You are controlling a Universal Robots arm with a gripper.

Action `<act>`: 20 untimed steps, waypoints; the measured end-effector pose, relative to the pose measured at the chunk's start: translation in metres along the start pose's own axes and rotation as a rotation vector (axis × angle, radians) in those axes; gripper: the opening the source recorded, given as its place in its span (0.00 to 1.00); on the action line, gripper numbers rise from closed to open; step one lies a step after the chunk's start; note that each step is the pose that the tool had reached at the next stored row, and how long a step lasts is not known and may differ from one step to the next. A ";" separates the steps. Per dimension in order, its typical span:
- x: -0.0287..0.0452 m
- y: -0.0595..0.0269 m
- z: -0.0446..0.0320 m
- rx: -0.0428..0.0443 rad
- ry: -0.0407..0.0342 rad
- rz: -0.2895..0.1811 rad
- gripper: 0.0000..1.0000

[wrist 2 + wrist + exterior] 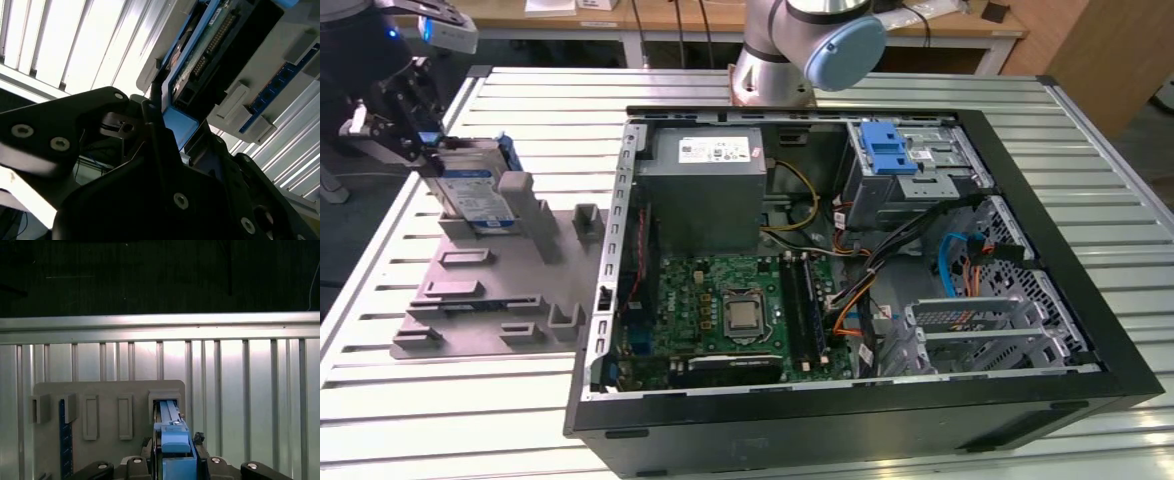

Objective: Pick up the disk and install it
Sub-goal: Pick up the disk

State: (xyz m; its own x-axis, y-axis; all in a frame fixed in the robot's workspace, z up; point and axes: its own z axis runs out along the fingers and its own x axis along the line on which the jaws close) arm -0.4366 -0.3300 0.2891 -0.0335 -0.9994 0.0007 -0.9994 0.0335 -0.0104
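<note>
1. One grey fixture tray [487,290] lies on the slatted metal table [454,420], on the exterior view's left. It sits just beside the open computer case [854,420].
2. The disk [471,192] stands on edge in a slot of that tray, its label facing the exterior camera. In the first wrist view it appears edge-on, with its blue rails [169,412] uppermost.
3. The gripper [435,158] is closing on the disk. Its dark fingers [150,446] stand on both sides of the blue carrier, and the second wrist view shows one finger [156,102] beside the disk's edge.
4. A blue memory stick [62,437] sits on edge in another slot of the tray, well apart from the disk.
5. Inside the case are a grey power supply [703,190], a green motherboard [707,320] and a drive cage with a blue latch [894,150] at the far corner.
6. Orange and blue cables [954,255] cross the space near that cage, and the case's side wall [622,250] stands between tray and interior.
7. The arm's base [781,50] rises beyond the case.
</note>
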 end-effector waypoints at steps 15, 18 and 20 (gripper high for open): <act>0.0000 0.0000 0.0000 0.0004 0.0095 0.000 0.36; 0.0000 -0.0001 -0.0002 0.0005 0.0095 0.000 0.36; 0.0000 0.0000 -0.0010 0.0003 0.0096 0.000 0.36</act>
State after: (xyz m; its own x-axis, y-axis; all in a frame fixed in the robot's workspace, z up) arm -0.4366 -0.3301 0.2901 -0.0335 -0.9994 0.0102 -0.9994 0.0334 -0.0108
